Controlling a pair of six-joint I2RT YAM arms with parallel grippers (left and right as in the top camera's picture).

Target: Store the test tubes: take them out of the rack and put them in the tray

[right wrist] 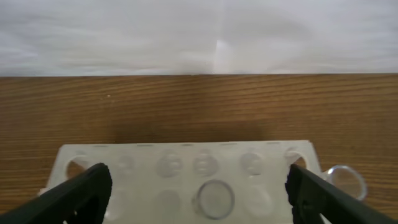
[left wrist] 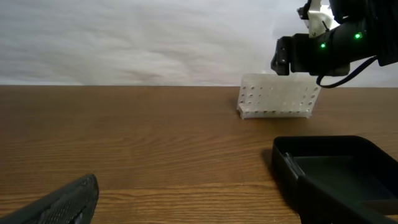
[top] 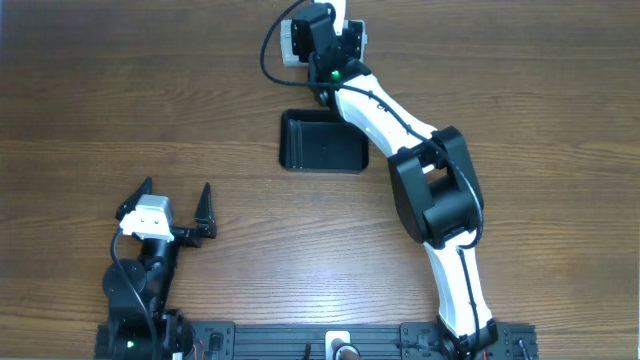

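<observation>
Wooden tabletop open around tray; right gripper seemingly hovers over rack.

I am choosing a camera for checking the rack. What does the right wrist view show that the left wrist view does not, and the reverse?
Right wrist view, not the left: the rack's top holes and a clear tube mouth, inside the open right hand. Left wrist view, not the right: the black tray, and the right hand above the rack. Both: the white rack, the wooden table, the pale backdrop.

A brown wooden table — a white backdrop behind its far edge.
</observation>
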